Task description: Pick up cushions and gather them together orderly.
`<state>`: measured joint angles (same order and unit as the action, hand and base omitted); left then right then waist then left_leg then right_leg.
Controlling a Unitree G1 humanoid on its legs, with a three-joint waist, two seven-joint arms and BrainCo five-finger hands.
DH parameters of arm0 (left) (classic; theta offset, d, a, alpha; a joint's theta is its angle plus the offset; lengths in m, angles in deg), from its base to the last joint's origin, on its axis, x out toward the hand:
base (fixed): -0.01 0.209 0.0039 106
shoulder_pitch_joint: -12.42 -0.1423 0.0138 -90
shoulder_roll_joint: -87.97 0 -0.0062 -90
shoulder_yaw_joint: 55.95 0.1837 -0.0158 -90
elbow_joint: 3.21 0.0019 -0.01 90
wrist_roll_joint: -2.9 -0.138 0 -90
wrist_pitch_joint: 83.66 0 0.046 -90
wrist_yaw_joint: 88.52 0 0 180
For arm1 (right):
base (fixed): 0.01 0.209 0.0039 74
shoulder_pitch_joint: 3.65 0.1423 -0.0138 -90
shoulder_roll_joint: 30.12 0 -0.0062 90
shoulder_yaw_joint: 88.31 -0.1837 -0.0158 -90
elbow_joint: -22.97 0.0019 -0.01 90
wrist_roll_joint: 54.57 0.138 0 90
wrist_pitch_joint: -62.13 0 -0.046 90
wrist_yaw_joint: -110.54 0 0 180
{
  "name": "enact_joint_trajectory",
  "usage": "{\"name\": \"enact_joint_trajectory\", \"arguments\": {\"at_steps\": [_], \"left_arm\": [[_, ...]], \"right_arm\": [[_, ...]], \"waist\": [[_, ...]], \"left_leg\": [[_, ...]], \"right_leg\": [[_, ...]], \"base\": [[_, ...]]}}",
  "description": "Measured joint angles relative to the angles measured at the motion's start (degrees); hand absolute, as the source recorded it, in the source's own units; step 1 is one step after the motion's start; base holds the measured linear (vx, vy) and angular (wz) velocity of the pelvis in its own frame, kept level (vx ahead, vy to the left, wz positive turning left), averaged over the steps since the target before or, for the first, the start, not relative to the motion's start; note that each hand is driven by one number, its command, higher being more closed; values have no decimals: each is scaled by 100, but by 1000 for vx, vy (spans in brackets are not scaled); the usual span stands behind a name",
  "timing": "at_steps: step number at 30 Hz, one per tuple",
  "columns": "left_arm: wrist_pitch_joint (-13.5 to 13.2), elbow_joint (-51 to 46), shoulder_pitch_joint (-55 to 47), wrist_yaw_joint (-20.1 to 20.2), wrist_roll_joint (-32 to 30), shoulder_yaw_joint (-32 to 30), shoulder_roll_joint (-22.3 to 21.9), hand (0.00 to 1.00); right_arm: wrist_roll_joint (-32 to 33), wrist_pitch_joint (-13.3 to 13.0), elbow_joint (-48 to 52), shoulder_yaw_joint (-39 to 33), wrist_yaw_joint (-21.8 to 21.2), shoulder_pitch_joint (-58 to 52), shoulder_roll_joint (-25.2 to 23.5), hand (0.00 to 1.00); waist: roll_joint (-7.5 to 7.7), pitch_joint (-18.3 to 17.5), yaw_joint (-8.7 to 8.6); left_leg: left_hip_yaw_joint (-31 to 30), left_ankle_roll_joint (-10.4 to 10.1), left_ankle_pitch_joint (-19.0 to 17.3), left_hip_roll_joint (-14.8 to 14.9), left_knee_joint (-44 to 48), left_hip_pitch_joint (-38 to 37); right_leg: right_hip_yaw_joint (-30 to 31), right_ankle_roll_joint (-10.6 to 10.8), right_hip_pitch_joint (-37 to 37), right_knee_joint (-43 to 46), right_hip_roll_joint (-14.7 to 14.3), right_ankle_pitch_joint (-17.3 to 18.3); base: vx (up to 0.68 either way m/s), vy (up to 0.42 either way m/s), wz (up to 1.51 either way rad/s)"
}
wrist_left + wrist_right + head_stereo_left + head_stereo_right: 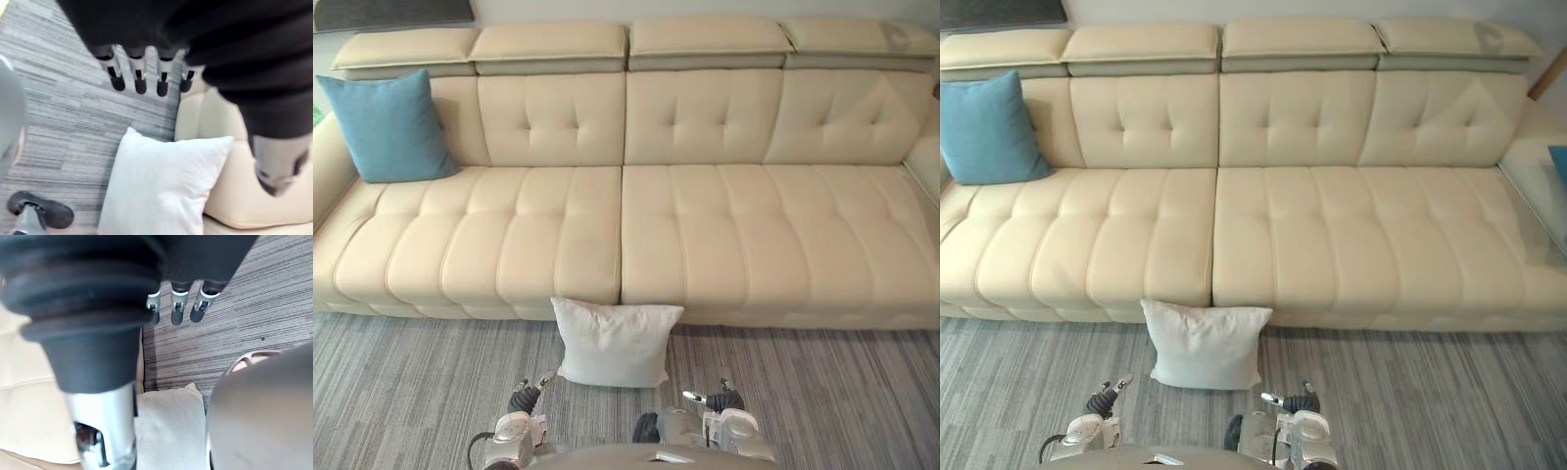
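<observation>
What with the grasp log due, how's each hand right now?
Left hand: open, holding nothing.
Right hand: open, holding nothing.

- L + R eye cams are looking down and fwd from head height at the sofa (724, 245), well back; both are sharing the full seat, the white cushion (615, 343) and the carpet (411, 372).
- L wrist cam is looking along the left robot hand (140, 81), v. close, facing down at cushion, carpet, sofa front.
- R wrist cam is pointing likewise past the right robot hand (177, 313), sharing that cushion.
</observation>
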<state>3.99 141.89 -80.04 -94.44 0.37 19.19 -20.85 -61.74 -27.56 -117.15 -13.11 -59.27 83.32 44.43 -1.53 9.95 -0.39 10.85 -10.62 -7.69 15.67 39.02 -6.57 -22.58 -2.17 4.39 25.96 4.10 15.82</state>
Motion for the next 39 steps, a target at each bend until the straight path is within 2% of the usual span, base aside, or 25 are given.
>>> {"name": "enact_joint_trajectory", "arguments": {"at_steps": [1, 3, 4, 6, 7, 8, 9, 11, 13, 16, 19, 23, 26, 32, 36, 38, 39], "left_arm": [[-1, -62, -60, 10, 7, -89, -41, 0], [0, -62, -53, 11, 10, -121, -24, 0], [-2, -63, -58, 11, 10, -162, -26, 0], [-12, -67, -54, 11, 10, -199, -13, 0], [-12, -64, -50, 10, 9, -196, -6, 0], [-12, -54, -54, 10, 9, -193, -16, 0], [-11, -34, -41, 10, 9, -187, -1, 0], [-5, -27, -56, -2, 9, -146, 204, 0], [0, 34, -83, -4, 11, -129, 287, 0], [-1, 67, -120, -10, 13, -95, 288, 0], [-2, 115, -124, -6, 12, -76, 281, 0], [-2, 223, -159, -6, 11, -74, 217, 0], [-2, 242, -170, -5, 9, -64, 196, 0], [-4, 242, -179, 3, 6, -29, 228, 0], [-10, 216, -169, -3, 7, -21, 252, 0], [-14, 172, -89, -45, 7, 89, 346, 0], [-15, 162, -11, -97, 8, 172, 404, 0]], "right_arm": [[3, 1, 4, -9, 28, -41, 20, 0], [3, 7, -24, -65, 27, -54, 14, 0], [14, 25, -41, -241, 30, -84, -26, 0], [13, 44, -53, -324, 31, -105, -51, 0], [14, 72, -45, -386, 33, -109, -56, 0], [12, 78, -34, -386, 33, -119, -44, 0], [10, 110, -46, -372, 33, -127, -32, 0], [7, 115, -41, -354, 34, -213, -242, 0], [5, 115, -46, -353, 34, -233, -301, 0], [3, 113, -50, -350, 35, -247, -298, 0], [5, 109, -69, -337, 34, -247, -287, 0], [10, 95, -152, -323, 32, -239, -224, 0], [13, 63, -247, -315, 32, -220, -180, 0], [10, 62, -265, -151, 36, -223, -161, 0], [3, 73, -257, 48, 46, -161, -156, 0], [-146, 74, -237, 367, 79, 23, -101, 0], [-202, 74, -231, 472, 112, 127, -102, 0]], "waist": [[-54, -34, 13], [-46, -32, 30], [-40, -32, 77], [-23, -34, 118], [-34, -42, 126], [-64, -57, 130], [-59, -98, 194], [242, -173, 197], [308, -173, 220], [300, -180, 202], [356, -228, 191], [298, -258, 134], [257, -297, 145], [361, -345, 184], [433, -317, 222], [483, -207, 229], [462, -96, 239]], "left_leg": [[117, 80, -41, 173, 732, 352], [466, 185, -333, 236, 1077, 583], [727, 285, -521, 262, 1005, 704], [919, 402, -713, 248, 517, 926], [967, 535, -599, 156, -501, 1075], [962, 643, -367, 128, -932, 1105], [876, 487, -285, -73, -1279, 1065], [823, 612, -230, -476, -1562, 1021], [806, 659, -253, -580, -1638, 940], [842, 676, -240, -686, -1847, 722], [963, 634, -21, -756, -2254, 546], [945, 556, 415, -923, -3214, 157], [935, 530, 553, -989, -3595, -53], [930, 595, 840, -1204, -4154, -247], [988, 656, 912, -1322, -4322, -238], [1083, 714, 796, -1294, -3966, 167], [1112, 728, 665, -1228, -3632, 402]], "right_leg": [[34, -43, -191, -217, -64, -4], [161, -6, -469, -440, -60, -86], [256, 122, -719, -658, -23, -187], [353, 243, -888, -779, 99, -253], [439, 377, -932, -760, 218, -274], [460, 464, -941, -730, 237, -254], [586, 687, -918, -695, 324, -190], [723, 675, -972, -1116, 526, -308], [787, 654, -1147, -1358, 550, -425], [875, 685, -1326, -1513, 577, -526], [965, 789, -1317, -1684, 565, -651], [1087, 806, -1305, -1904, 530, -799], [1166, 814, -1307, -1935, 489, -851], [1296, 894, -1226, -2029, 563, -976], [1411, 892, -1094, -2055, 645, -1018], [1558, 928, -705, -1907, 680, -1113], [1607, 915, -540, -1796, 682, -1130]], "base": [[187, 70, -24], [206, 114, -32], [203, 136, -39], [191, 208, -35], [187, 262, -24], [194, 306, -23], [179, 271, 1], [166, 301, 25], [102, 177, 20], [61, 72, -3], [-10, -20, -19], [-60, -45, -16], [-71, -15, -16], [-75, 45, -6], [-46, 94, -10], [-80, 83, -23], [-119, 19, -21]]}}
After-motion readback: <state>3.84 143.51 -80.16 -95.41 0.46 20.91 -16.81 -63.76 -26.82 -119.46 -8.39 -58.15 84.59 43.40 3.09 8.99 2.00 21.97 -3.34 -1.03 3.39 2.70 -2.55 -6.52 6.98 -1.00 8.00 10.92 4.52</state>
